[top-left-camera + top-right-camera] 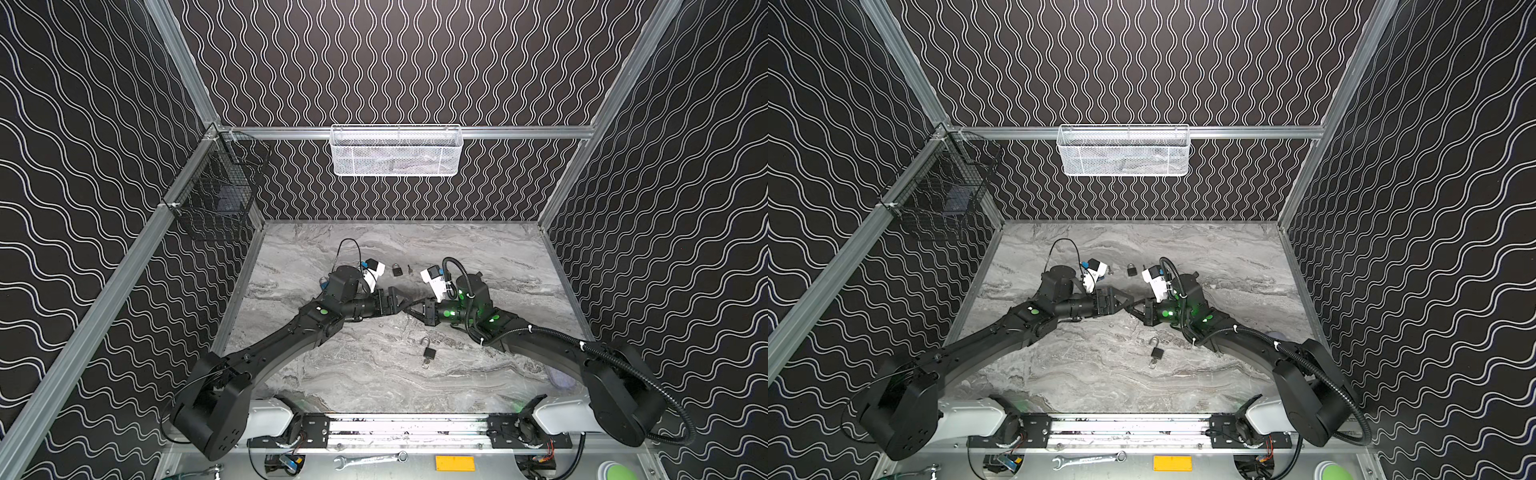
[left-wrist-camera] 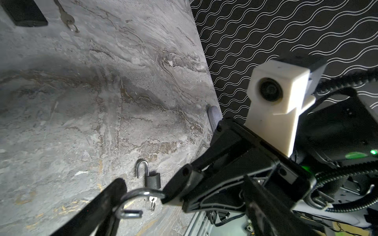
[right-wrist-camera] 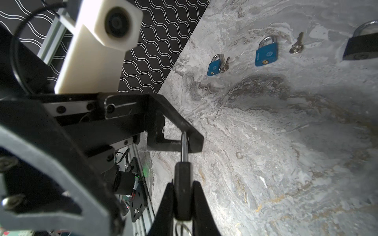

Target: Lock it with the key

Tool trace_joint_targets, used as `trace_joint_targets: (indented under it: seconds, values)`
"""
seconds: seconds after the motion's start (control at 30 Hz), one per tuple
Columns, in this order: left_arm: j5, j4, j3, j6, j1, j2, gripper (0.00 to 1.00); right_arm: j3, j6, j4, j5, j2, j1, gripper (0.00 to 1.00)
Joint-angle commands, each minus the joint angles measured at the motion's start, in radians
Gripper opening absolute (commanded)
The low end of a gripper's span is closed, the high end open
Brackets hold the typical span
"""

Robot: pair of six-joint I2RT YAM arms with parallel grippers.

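Observation:
My right gripper (image 3: 183, 189) is shut on the body of a black padlock (image 3: 182, 173), held above the marble table (image 1: 478, 374). Its steel shackle (image 2: 141, 193) stands open and points at my left gripper (image 1: 400, 306). The left gripper is open, and one of its fingers (image 2: 108, 202) touches the bend of the shackle. In both top views the two grippers meet at the table's middle. A metal ring (image 3: 182, 227) hangs under the held body; any key on it is hidden.
A second black padlock (image 1: 429, 353) lies open nearer the front with a key in it. Farther back lie a shut black padlock (image 1: 397, 270) and a loose key (image 3: 296, 46). Two blue padlocks (image 3: 266, 53) (image 3: 213, 66) lie at the left, the smaller with a key (image 3: 224, 65) beside it.

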Motion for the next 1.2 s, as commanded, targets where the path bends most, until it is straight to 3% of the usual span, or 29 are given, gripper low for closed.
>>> trace_joint_targets:
  seconds: [0.0, 0.3, 0.63, 0.8, 1.07, 1.17]
  values:
    - [0.051, 0.006, 0.026, -0.031, 0.001, -0.003, 0.92, 0.016, -0.042, -0.023, 0.033, 0.003, 0.002, 0.0]
    - [0.05, -0.112, 0.07, 0.013, 0.018, -0.014, 0.92, 0.005, -0.053, -0.029, 0.052, 0.016, 0.005, 0.0]
    - [0.079, -0.082, 0.078, -0.012, 0.03, 0.007, 0.9, -0.001, -0.051, -0.032, 0.047, 0.015, 0.015, 0.0]
    - [0.134, 0.021, 0.058, -0.069, 0.04, 0.021, 0.9, -0.006, -0.047, -0.026, 0.039, 0.024, 0.014, 0.0]
    - [0.132, 0.062, 0.038, -0.063, 0.056, 0.015, 0.91, -0.01, -0.043, -0.024, 0.025, 0.009, 0.015, 0.0]
    - [0.103, -0.021, 0.056, -0.01, 0.066, -0.021, 0.9, -0.014, -0.045, -0.031, 0.03, 0.003, 0.012, 0.0]
